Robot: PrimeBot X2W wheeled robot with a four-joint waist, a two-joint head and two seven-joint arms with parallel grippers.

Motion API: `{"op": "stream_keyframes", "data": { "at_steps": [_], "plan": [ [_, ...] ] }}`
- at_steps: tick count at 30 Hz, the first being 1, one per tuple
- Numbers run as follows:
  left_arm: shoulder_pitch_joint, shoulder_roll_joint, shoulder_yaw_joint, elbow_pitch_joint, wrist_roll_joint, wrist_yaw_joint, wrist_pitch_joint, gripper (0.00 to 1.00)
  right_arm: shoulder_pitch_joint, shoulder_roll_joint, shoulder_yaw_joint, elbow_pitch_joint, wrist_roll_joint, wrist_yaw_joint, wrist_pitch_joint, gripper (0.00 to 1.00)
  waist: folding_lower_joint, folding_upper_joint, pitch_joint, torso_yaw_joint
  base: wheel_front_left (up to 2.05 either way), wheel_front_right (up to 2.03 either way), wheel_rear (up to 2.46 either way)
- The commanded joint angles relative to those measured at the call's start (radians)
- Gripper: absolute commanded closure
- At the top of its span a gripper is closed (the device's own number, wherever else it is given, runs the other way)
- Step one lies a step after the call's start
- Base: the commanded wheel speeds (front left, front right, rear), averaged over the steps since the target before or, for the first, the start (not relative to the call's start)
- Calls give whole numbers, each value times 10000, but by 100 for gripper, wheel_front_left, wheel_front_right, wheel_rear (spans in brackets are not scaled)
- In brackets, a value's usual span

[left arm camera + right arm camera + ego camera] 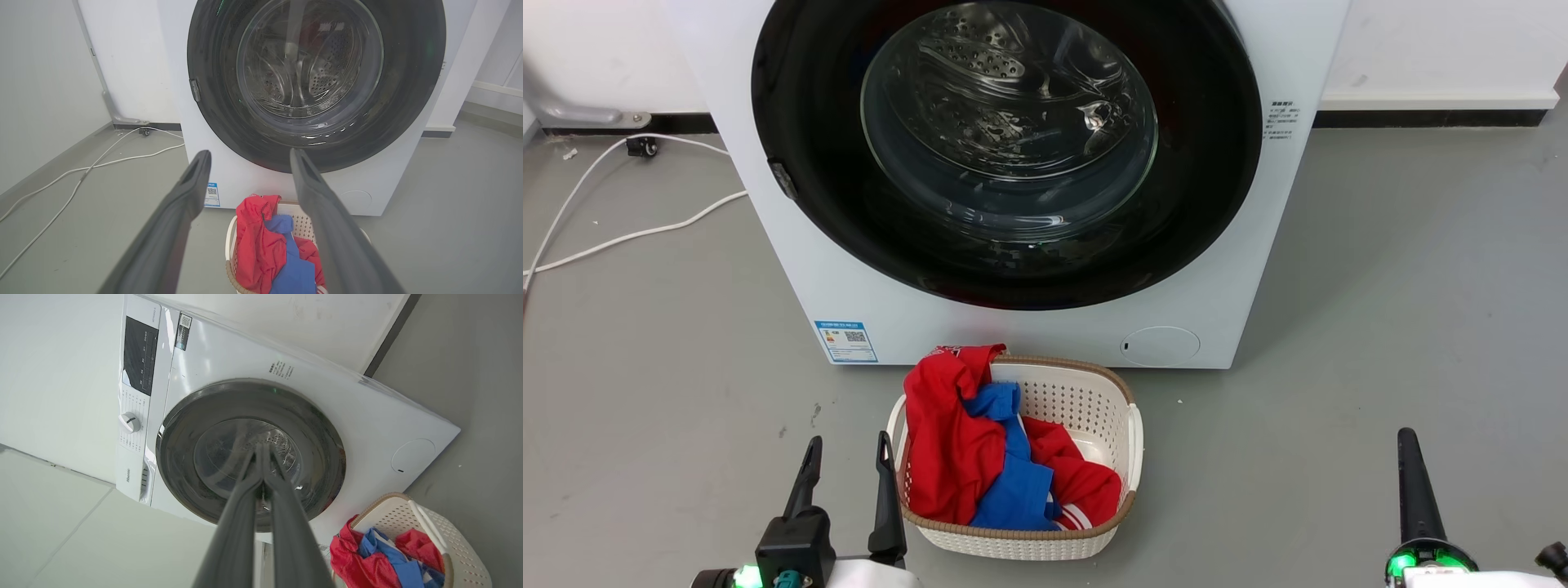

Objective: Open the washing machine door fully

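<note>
The white washing machine stands straight ahead on the floor. Its round glossy black door lies flat against the front, closed, with a small grey latch tab at its left edge. The left wrist view faces the door too, as does the tilted right wrist view, door. My left gripper is low at the left, open and empty, its fingers spread wide and well short of the machine. My right gripper is low at the right, its fingers pressed together on nothing.
A white laundry basket with red and blue clothes sits on the floor directly before the machine, beside my left gripper. White cables trail over the grey floor at the left. A wall runs behind the machine.
</note>
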Motion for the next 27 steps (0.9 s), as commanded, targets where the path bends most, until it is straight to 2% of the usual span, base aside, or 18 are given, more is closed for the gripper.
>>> {"op": "stream_keyframes", "data": {
  "at_steps": [1, 10, 16, 21, 27],
  "plan": [
    [72, -3, 6, 11, 9, 43, -28, 0, 69, -85, 37, -94, 343, 1, -19, 100, 0, 0, -3, 3, 0, 0, 0],
    [116, -3, -3, -10, 68, 69, -28, 0, 394, -674, 74, -838, 3384, 3, 576, 100, 0, 0, -14, 0, 0, 0, 0],
    [92, -4, -12, -13, 124, 104, -28, 0, 614, -560, -357, -1252, 4718, 3, 1566, 100, 0, 0, 8, 19, 0, 0, 0],
    [81, -4, -8, -29, 180, 157, -28, 0, 762, -347, -809, -1237, 5097, 3, 2341, 100, 0, 0, 43, 26, 0, 0, 0],
    [95, -4, -1, -55, 189, 165, -28, 0, 823, -180, -951, -920, 4696, 3, 2917, 100, 0, 0, 75, 25, 0, 0, 0]
  ]
}}
